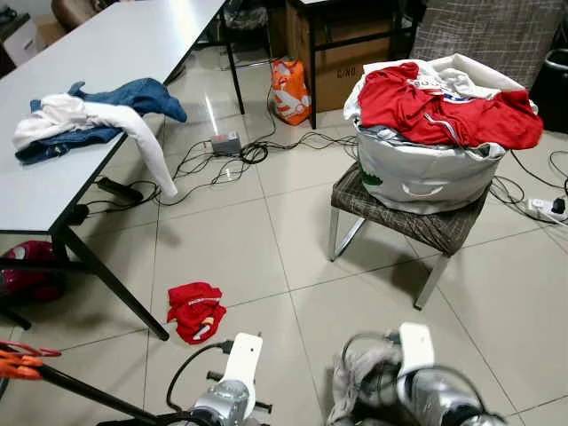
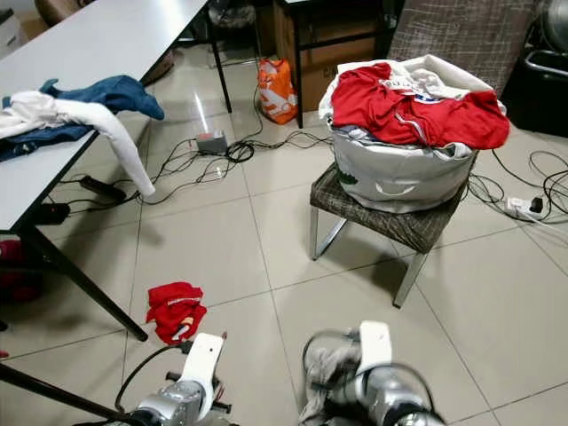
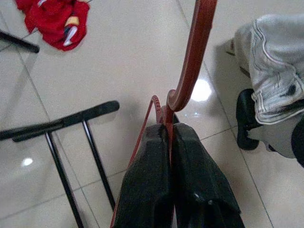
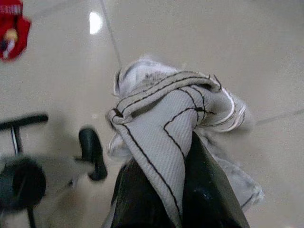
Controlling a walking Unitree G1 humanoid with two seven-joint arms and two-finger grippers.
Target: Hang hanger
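Left eye view: I see a tiled floor with a laundry basket (image 1: 426,177) piled with red and white clothes, sitting on a low stool (image 1: 404,217). A long white table (image 1: 89,80) runs along my left, with a blue garment (image 1: 133,96) and a white garment (image 1: 106,120) draped over its edge. A red garment (image 1: 195,309) lies crumpled on the floor near the table leg. Cables and a power strip (image 1: 224,142) trail across the tiles behind it; an orange bag (image 1: 290,89) stands further back.

Right eye view: same scene. My two silver arms show at the lower edge, and the right one has a pale grey garment (image 2: 330,373) bunched against it.

Left wrist view: my left gripper (image 3: 169,135) has its black fingers pressed together, clamping the red hanger (image 3: 192,57) at the base of its hook; one arm of the hanger curves up and away over the tiles. A black stand (image 3: 61,128) rests on the floor just beside it.

Right wrist view: my right gripper (image 4: 178,156) is closed on the grey garment, whose dark-stitched fabric folds over the fingertips and hangs above the floor.

Hanger location: held in my left gripper, high above the floor, near the black stand.
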